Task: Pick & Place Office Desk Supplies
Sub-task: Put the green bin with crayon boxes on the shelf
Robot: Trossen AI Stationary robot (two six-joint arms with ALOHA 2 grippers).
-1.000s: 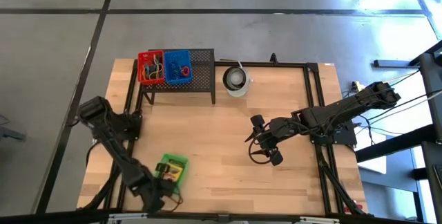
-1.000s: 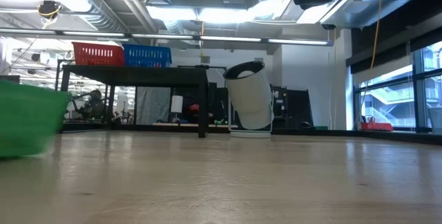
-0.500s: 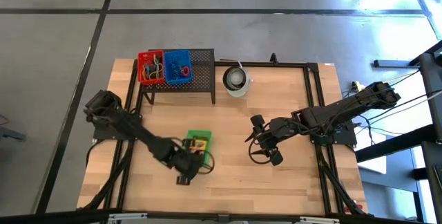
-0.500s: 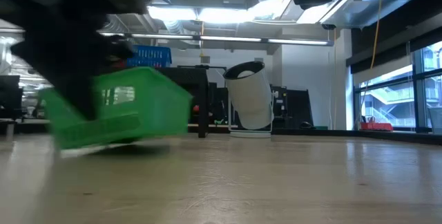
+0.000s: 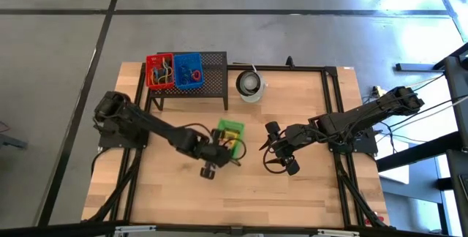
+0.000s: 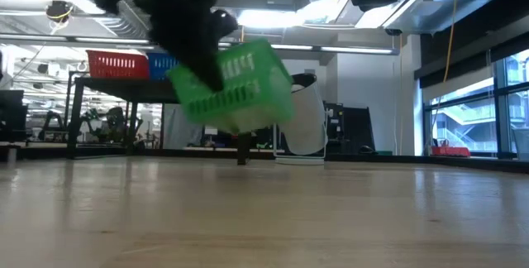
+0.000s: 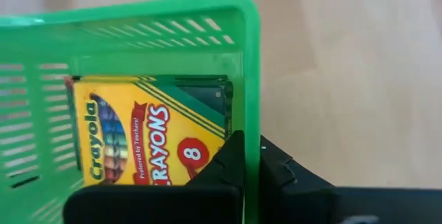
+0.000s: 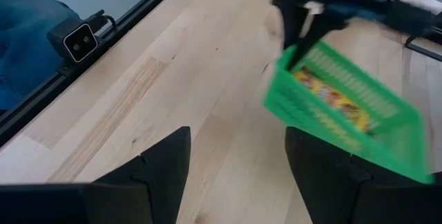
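L gripper (image 7: 248, 160) clamped on green basket (image 5: 230, 132) rim w/ crayon box (image 7: 148, 131) inside, mid-carry above tabletop (image 5: 307, 113). R gripper (image 5: 272, 156) open, idle. Next: prob set basket down level.

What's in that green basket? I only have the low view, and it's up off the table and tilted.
Observer: A crayon box lies flat on the bottom of the green basket. The left wrist view looks straight into it.
Operator: How is it held?
Observer: The left gripper is shut on the basket's side wall, one finger inside and one outside.
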